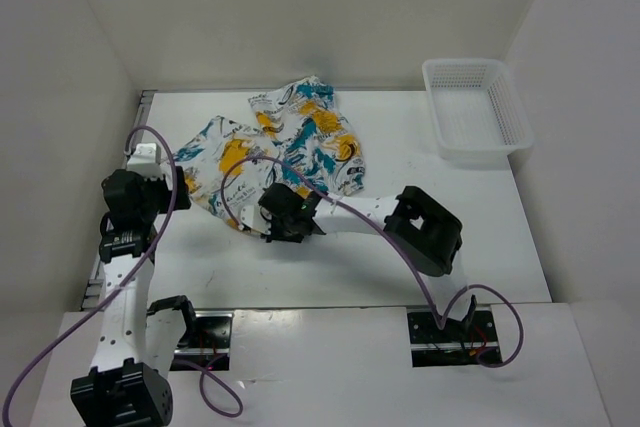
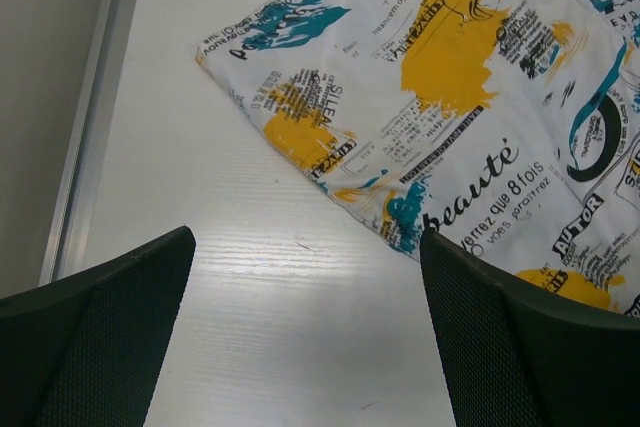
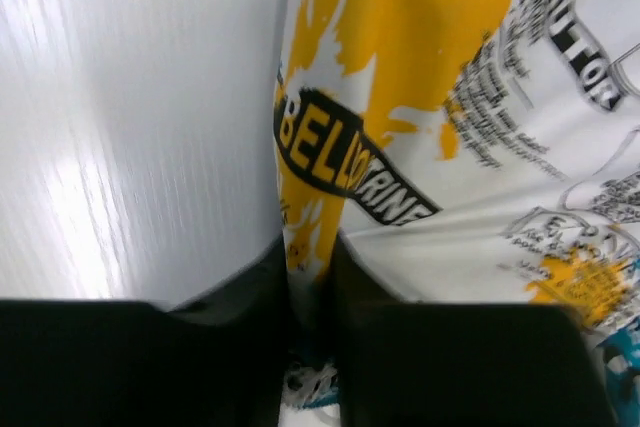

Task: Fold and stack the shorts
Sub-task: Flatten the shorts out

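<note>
Fabric of the shorts (image 3: 470, 87) is pinched between my right fingers (image 3: 258, 292), which are pressed together on a yellow-and-black printed fold at the cloth's near edge. The rest of the print runs away ahead of them and off to their left, and bare white surface (image 3: 130, 127) lies to their right. In the top view the shorts (image 1: 290, 142) lie rumpled on the surface, spreading from my right fingers (image 1: 287, 215) toward the back wall and out to their left. My left fingers (image 2: 110, 327) are spread wide with nothing between them, held over bare surface. A corner of the shorts (image 2: 480, 97) lies ahead of them and to their right, apart from both tips. A white mesh basket (image 1: 475, 112) stands well off to the right of my right fingers, clear of the shorts.
</note>
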Motion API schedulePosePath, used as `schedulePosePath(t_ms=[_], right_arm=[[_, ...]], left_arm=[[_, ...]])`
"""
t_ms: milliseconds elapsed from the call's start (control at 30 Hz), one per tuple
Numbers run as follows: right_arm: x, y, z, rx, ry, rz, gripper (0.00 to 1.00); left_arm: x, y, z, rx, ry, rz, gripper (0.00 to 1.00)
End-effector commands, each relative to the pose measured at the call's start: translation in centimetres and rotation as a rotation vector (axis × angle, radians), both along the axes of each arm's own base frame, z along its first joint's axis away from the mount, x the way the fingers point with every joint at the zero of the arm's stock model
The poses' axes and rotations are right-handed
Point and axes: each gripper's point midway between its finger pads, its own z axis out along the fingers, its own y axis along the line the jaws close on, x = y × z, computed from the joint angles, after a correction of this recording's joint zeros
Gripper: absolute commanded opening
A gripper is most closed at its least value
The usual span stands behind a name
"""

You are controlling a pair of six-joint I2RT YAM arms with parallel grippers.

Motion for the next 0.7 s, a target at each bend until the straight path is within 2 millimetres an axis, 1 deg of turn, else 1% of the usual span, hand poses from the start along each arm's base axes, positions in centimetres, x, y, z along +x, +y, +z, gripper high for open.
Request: schedulePosePath(t_ms=[0, 33, 67, 100, 133, 167, 200, 233, 267, 300, 333, 367, 400, 433, 467, 500, 533, 567, 600, 633, 667], right_arm=[[-2.0, -4.3, -1.2, -0.128, 0.017, 0.063, 0.05], [-2.1, -5.1, -0.9, -0.138, 0.000, 0.075, 0.00], [-3.3, -7.8, -1.8, -0.213, 0.007, 0.121, 0.00], [-3.7, -8.7, -0.1, -0.198, -0.018, 0.145, 0.00], [-4.1, -10.4, 0.1, -0.219, -0.017, 0.158, 0.00], [-5.3, -13.4, 0.5, -0.257, -0.015, 0.197, 0.00], [-5.4, -15.4, 0.7, -0.275, -0.012, 0.194, 0.00], [-6.4, -18.1, -0.1, -0.316, 0.011, 0.204, 0.03], [-6.6, -19.6, 0.2, -0.335, 0.003, 0.233, 0.04], [-5.5, -20.8, 2.0, -0.284, -0.050, 0.195, 0.07], [-5.8, -22.2, 1.9, -0.287, -0.057, 0.190, 0.21], [-4.9, -22.0, 2.8, -0.245, -0.119, 0.192, 0.36], [-4.2, -22.0, 4.9, -0.188, -0.205, 0.178, 0.54], [-4.2, -22.1, 5.2, -0.166, -0.237, 0.182, 0.93], [-4.0, -21.5, 6.3, -0.124, -0.269, 0.180, 1.00], [-3.6, -21.4, 7.5, -0.087, -0.310, 0.163, 1.00], [-3.8, -21.2, 7.5, -0.071, -0.295, 0.157, 1.00], [-3.7, -20.8, 8.0, -0.046, -0.293, 0.142, 1.00], [-3.6, -20.5, 8.7, -0.024, -0.270, 0.095, 1.00], [-3.6, -20.5, 8.4, -0.029, -0.234, 0.071, 1.00], [-3.5, -20.5, 8.5, -0.014, -0.202, 0.046, 1.00]], left_arm=[[0.4, -0.1, 1.1, 0.002, -0.038, -0.020, 1.00], [0.4, -0.2, 1.1, 0.002, -0.038, -0.020, 1.00], [0.4, -0.3, 0.3, -0.010, -0.011, -0.028, 1.00], [0.4, -0.5, -0.1, -0.019, 0.007, -0.036, 1.00], [0.4, -0.9, -0.6, -0.036, 0.023, -0.059, 1.00], [0.5, -1.2, -1.4, -0.054, 0.059, -0.071, 1.00], [0.2, -1.2, -2.3, -0.070, 0.107, -0.070, 1.00], [0.2, -1.6, -4.1, -0.092, 0.177, -0.081, 1.00], [0.1, -1.3, -4.8, -0.094, 0.215, -0.064, 1.00], [-0.2, -1.5, -6.0, -0.098, 0.270, -0.062, 1.00], [-0.3, -1.2, -7.5, -0.097, 0.337, -0.043, 1.00], [-1.0, -1.8, -8.6, -0.112, 0.405, -0.057, 1.00], [-0.8, -2.1, -8.7, -0.117, 0.431, -0.068, 1.00], [-0.9, -2.6, -10.0, -0.120, 0.495, -0.083, 1.00], [-0.9, -2.9, -10.3, -0.123, 0.518, -0.093, 1.00], [-0.8, -3.4, -10.5, -0.133, 0.536, -0.111, 1.00], [-0.3, -3.8, -10.6, -0.140, 0.546, -0.130, 1.00], [0.0, -4.8, -10.4, -0.155, 0.544, -0.171, 1.00], [-0.1, -5.1, -10.8, -0.170, 0.557, -0.184, 1.00], [0.4, -5.7, -10.2, -0.171, 0.542, -0.210, 1.00], [0.9, -5.9, -10.1, -0.167, 0.536, -0.219, 1.00]])
